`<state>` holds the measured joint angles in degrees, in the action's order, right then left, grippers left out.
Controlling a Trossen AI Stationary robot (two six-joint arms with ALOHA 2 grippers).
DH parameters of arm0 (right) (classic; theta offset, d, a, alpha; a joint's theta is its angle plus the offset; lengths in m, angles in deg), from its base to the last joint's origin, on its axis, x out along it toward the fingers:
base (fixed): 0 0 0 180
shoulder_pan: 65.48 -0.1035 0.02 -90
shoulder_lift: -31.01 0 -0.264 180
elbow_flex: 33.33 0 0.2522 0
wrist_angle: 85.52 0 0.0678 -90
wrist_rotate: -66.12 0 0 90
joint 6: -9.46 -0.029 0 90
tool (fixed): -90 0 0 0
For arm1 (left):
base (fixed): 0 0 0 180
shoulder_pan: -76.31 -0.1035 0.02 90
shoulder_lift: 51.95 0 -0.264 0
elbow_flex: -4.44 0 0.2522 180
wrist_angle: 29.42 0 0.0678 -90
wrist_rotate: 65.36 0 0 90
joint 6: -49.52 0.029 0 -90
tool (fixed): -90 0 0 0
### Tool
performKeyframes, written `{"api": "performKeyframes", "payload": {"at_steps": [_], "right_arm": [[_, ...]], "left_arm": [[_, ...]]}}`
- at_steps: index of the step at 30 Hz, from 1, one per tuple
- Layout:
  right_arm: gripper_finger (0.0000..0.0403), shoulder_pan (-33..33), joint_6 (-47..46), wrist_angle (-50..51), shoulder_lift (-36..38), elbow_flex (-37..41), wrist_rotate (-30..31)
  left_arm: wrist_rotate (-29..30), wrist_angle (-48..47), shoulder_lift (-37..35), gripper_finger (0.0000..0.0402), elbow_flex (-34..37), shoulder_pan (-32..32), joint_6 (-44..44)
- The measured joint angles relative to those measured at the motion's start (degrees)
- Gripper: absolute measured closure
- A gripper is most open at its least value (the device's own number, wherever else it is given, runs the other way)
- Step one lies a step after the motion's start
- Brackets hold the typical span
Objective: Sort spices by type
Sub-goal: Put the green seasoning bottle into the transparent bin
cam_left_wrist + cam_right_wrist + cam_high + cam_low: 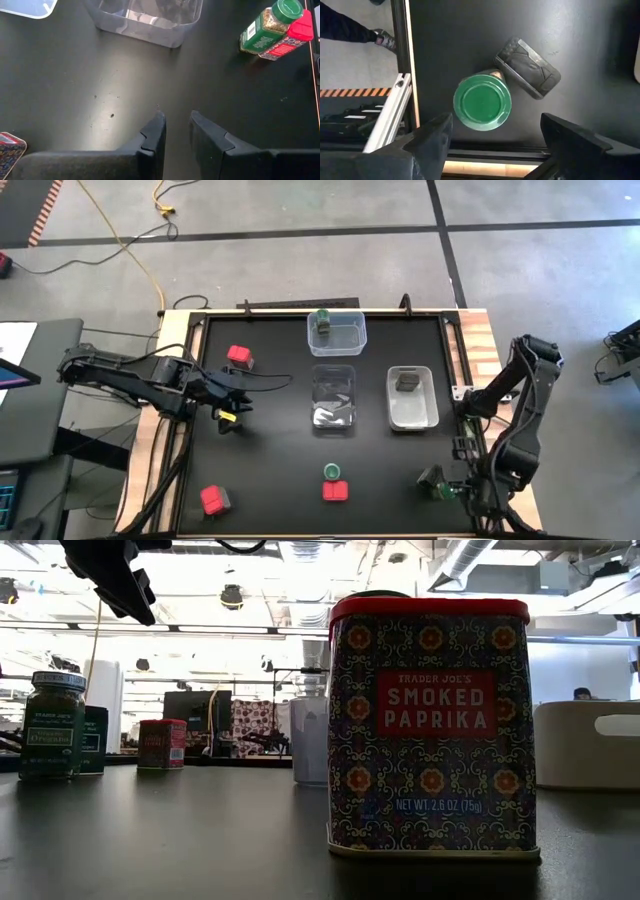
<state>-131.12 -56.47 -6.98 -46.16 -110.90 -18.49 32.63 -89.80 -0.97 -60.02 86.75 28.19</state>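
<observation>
My right gripper [496, 122] hangs open and points down over the table's near right corner [441, 484]. Below it stands a green-lidded jar [482, 100], its fingers apart on either side above it. A dark grey blocky container [527, 67] lies against the jar. My left gripper [176, 125] hovers at mid-left [228, 408], narrowly open, with nothing between its fingers. Red tins stand at the far left [240, 357], near left [215, 500] and near middle [335, 491]. Just behind the near middle tin stands another green-lidded jar [332, 471].
Three tubs stand mid-table: a far one [350, 340] holding a green-lidded jar [322, 318], a clear middle one [334, 415], and a white one [415, 415] holding a dark block [406, 381]. The table's metal rail [395, 115] runs beside the right gripper. A person's foot [382, 37] shows beyond it.
</observation>
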Motion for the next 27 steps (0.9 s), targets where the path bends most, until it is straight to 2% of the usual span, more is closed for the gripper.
{"api": "performKeyframes", "payload": {"at_steps": [11,27], "right_arm": [[0.0074,0.15,4.68,-4.48,-1.08,3.21,-0.09],[0.0074,0.15,7.98,-9.48,-10.25,3.19,-0.85]], "left_arm": [[0.0,-0.05,0.0,0.0326,0.0,0.0,-0.18],[0.02,-0.07,0.0,0.0326,-0.02,0.0,-0.28]]}}
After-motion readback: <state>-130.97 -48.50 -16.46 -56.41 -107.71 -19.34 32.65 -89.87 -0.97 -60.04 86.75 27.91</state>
